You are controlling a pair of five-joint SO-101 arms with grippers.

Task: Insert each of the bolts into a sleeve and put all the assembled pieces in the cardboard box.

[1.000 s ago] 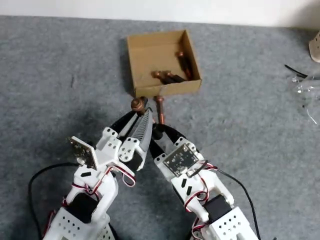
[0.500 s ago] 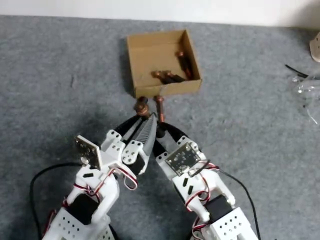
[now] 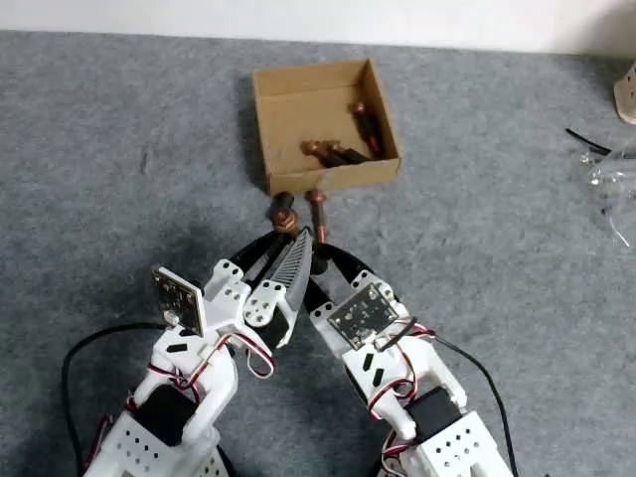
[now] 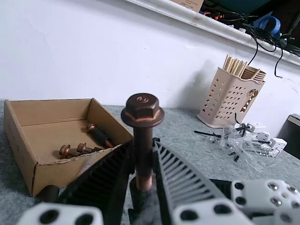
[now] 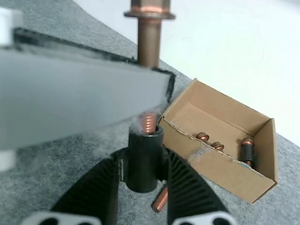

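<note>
One bolt (image 4: 143,145) — tip at sleeve (image 5: 142,161) mouth

1. At table's (image 3: 99,149) far middle: cardboard box (image 3: 262,129), three assembled pieces (image 3: 333,152) inside.
2. Just before its near wall: loose bolt (image 3: 319,214).
3. Beside that: upright bolt (image 4: 143,117) in left gripper (image 4: 142,150), directly over sleeve (image 5: 143,140) in right gripper (image 5: 142,161).

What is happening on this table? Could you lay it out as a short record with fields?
Surface: grey carpeted table
Left claw: shut on copper hex-headed bolt, upright
Right claw: shut on black cylindrical sleeve, directly beneath
Stage: bolt's threaded tip at the sleeve's mouth, not pushed home
Brown cardboard box: three assembled pieces inside
Loose: another copper bolt lying by the box's near wall
</note>
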